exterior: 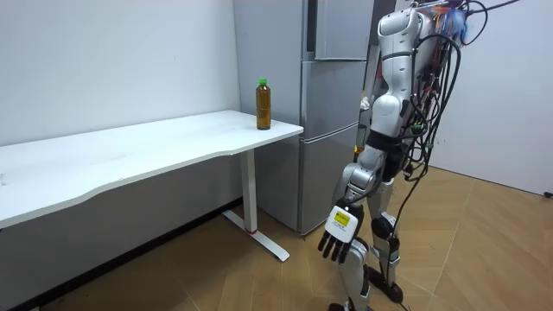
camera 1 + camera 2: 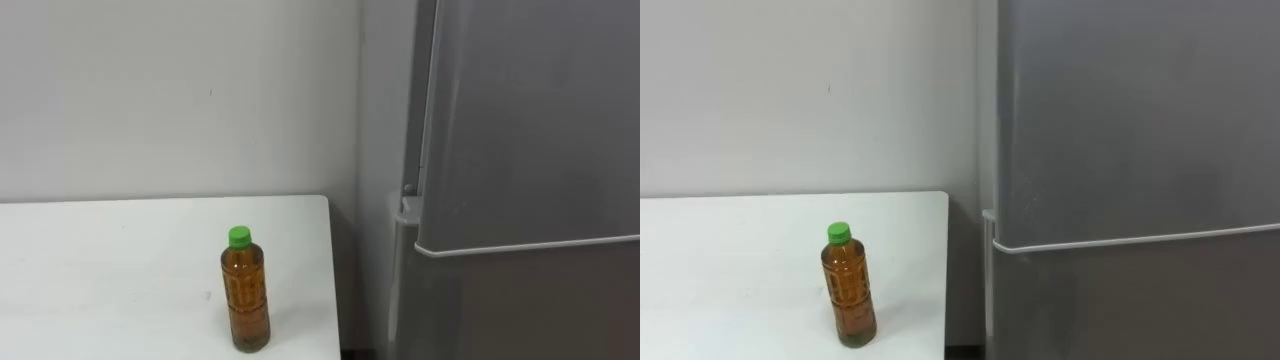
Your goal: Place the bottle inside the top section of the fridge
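A clear bottle [image 2: 245, 295] of brown drink with a green cap stands upright near the right end of the white table [image 2: 100, 260]. To its right rises the grey fridge [image 2: 530, 150], its upper door slightly open, with the seam between upper and lower door a little above the tabletop. In the room view I stand on the wooden floor before the fridge [image 1: 333, 130], a step away from the bottle [image 1: 263, 104]. My left hand [image 1: 339, 233] hangs at my side with relaxed fingers, holding nothing.
A narrow dark gap [image 2: 345, 270] separates the table's right edge from the fridge's side. The table [image 1: 155, 147] runs long toward the room view's left along a plain white wall [image 2: 180, 90]. Wooden floor [image 1: 484, 250] lies open behind me.
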### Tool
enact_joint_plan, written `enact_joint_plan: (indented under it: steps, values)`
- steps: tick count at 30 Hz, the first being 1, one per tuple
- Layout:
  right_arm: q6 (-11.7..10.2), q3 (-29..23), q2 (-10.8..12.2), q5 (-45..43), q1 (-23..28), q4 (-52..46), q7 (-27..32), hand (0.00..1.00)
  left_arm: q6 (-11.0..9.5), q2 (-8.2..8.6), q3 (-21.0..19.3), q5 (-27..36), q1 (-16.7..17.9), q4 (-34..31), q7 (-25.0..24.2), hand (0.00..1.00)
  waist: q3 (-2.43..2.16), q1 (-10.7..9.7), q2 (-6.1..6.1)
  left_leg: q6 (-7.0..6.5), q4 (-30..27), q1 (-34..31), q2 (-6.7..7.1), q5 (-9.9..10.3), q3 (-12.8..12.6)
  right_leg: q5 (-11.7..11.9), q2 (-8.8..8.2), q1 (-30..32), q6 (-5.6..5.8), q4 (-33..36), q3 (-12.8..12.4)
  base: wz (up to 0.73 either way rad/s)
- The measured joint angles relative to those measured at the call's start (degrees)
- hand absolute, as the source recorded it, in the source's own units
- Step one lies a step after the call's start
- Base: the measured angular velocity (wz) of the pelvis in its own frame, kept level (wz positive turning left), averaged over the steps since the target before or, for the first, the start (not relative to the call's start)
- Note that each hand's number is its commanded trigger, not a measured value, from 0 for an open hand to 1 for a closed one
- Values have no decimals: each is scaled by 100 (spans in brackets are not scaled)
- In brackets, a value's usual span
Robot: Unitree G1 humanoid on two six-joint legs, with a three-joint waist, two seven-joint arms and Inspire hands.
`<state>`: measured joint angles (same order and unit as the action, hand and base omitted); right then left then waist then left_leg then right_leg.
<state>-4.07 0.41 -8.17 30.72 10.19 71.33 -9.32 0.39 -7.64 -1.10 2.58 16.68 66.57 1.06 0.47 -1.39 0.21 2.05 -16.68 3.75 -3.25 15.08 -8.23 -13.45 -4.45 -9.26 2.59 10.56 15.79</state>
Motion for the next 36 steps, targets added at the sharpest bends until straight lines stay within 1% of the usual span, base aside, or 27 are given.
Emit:
enact_joint_plan:
  steps: [10,19,20,24,26,27,28,29,30,31,32,34,35,36]
  values:
    - [44,3,6,-36,-6,-1,46,0,46,3,-48,-28,33,0,58,0,3,5,-25,0,5,40,-1,0,-12,0,-1,-34,1,-4,-4,0]
    - [46,1,28,-36,12,-4,49,0,47,-2,-106,22,39,-13,130,0,-3,2,-95,0,6,53,3,0,-9,5,6,-79,8,-83,6,0]
    - [46,1,28,-39,15,-6,60,0,47,-1,-106,37,37,-19,155,0,-4,5,-94,0,6,51,3,0,-9,8,6,-80,9,-71,9,0]
    - [45,0,34,-87,3,-4,196,0,45,0,-121,468,39,-31,364,0,-4,20,-77,0,28,77,4,0,-13,10,6,-84,7,-59,5,0]
    - [41,-11,34,-131,-3,-5,226,0,45,0,-221,533,41,-71,472,0,-2,20,-68,0,35,77,3,0,-5,10,11,-84,7,-57,8,0]
    - [35,-32,33,-172,-3,-9,226,0,47,-4,-279,574,46,-138,567,0,-18,19,-25,0,30,72,2,0,4,10,14,-85,7,-58,9,0]
    - [32,-42,33,-181,-4,-10,227,0,46,-7,-316,588,46,-183,607,0,-12,19,-25,0,27,67,2,0,9,11,14,-85,6,-58,10,6]
    - [24,-53,33,-181,1,-10,227,0,11,-23,-385,748,42,-314,702,0,-6,19,-22,0,28,55,3,0,29,12,14,-84,4,-58,13,8]
    - [21,-55,27,-176,1,-10,231,0,-118,-24,-490,1002,31,-486,787,0,-9,34,-4,0,30,53,5,0,43,12,14,-91,4,-55,25,7]
    - [21,-54,19,-177,0,-9,234,0,-208,-27,-515,1141,16,-547,836,0,0,42,-5,0,33,57,5,0,45,12,14,-98,4,-53,26,4]
    - [10,-53,-1,-178,2,-9,236,0,-341,-30,-569,1352,-39,-652,901,0,14,37,18,0,37,58,7,0,45,13,11,-126,6,-53,67,6]
    - [-24,-75,-14,-181,5,-25,240,0,-424,-47,-609,1561,-153,-850,1002,0,16,17,69,0,42,66,10,0,56,13,4,-151,7,-61,113,7]
    - [-25,-172,-20,-209,18,-62,238,0,-475,-50,-682,1610,-196,-1052,1038,0,15,20,106,0,55,74,11,0,56,12,4,-154,7,-66,118,0]
    - [-25,-187,-38,-233,64,-153,244,0,-588,-51,-720,1707,-205,-1262,1095,0,13,25,133,1,95,88,13,-1,53,11,3,-153,7,-69,119,0]
